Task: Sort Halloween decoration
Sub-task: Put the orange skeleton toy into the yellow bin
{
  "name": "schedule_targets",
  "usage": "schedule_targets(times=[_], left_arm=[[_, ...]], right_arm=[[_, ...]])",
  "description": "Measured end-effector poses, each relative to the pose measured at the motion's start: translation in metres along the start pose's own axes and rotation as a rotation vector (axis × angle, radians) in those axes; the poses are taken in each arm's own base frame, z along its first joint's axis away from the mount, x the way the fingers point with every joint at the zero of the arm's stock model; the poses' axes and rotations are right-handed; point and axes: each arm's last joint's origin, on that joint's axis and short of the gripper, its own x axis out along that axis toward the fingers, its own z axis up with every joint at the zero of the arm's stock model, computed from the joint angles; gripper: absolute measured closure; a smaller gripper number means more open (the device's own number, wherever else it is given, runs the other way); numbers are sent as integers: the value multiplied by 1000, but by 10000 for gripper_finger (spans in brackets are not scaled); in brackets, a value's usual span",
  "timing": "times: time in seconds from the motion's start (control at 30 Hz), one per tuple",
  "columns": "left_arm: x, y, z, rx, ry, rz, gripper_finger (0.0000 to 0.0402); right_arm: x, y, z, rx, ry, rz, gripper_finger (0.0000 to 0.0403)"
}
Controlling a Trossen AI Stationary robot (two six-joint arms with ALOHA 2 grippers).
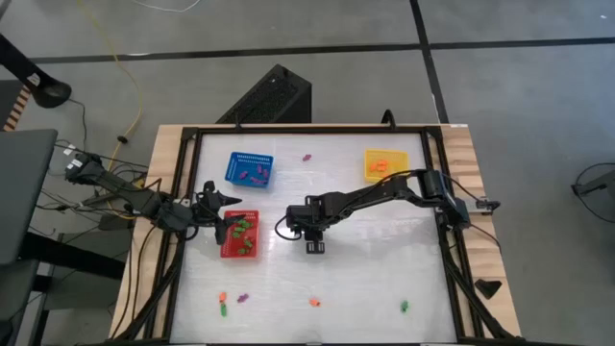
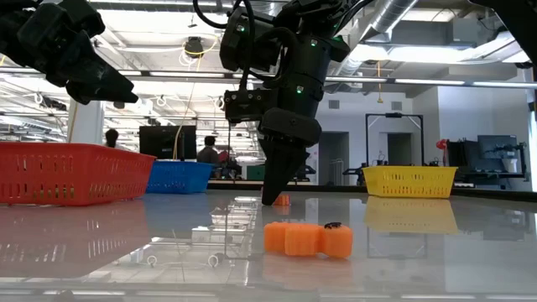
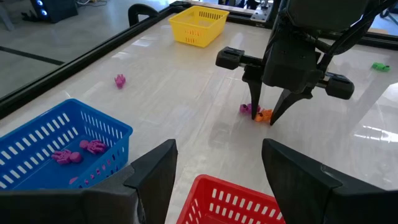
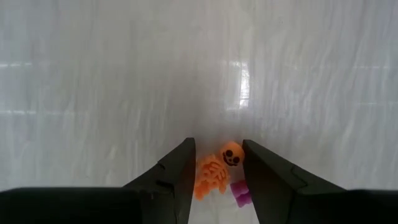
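We are looking at the right gripper (image 4: pixel 216 180) pointing straight down at the middle of the white table (image 1: pixel 375 279), its two fingers straddling a tiny orange skeleton figure (image 4: pixel 217 169) that is lying on the surface. The fingers are standing partly apart, close on either side of the skeleton; we cannot tell whether they are pressing it yet. A small purple trinket (image 4: pixel 239 193) is lying just beside the skeleton, against one finger.

The left gripper (image 1: pixel 213 199) is hovering over the back edge of the red basket (image 1: pixel 239 234), its fingers spread wide and holding nothing.

We are seeing green pieces sitting in the red basket, purple figures (image 3: pixel 78 152) in the blue basket (image 1: pixel 249 169), and orange pieces in the yellow basket (image 1: pixel 382 164). Loose decorations are lying scattered elsewhere: a purple one (image 1: pixel 307 157) between the blue and yellow baskets, and along the front of the table an orange and green pair (image 1: pixel 222 304), a purple piece (image 1: pixel 243 298), an orange pumpkin piece (image 2: pixel 307 238) and a green piece (image 1: pixel 405 307).
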Motion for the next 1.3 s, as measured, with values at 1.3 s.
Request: schedule_targets(times=[1.3], left_arm=[[0, 0, -1, 2, 9, 0, 175]], right_arm=[[-110, -57, -17, 1, 104, -37, 242]])
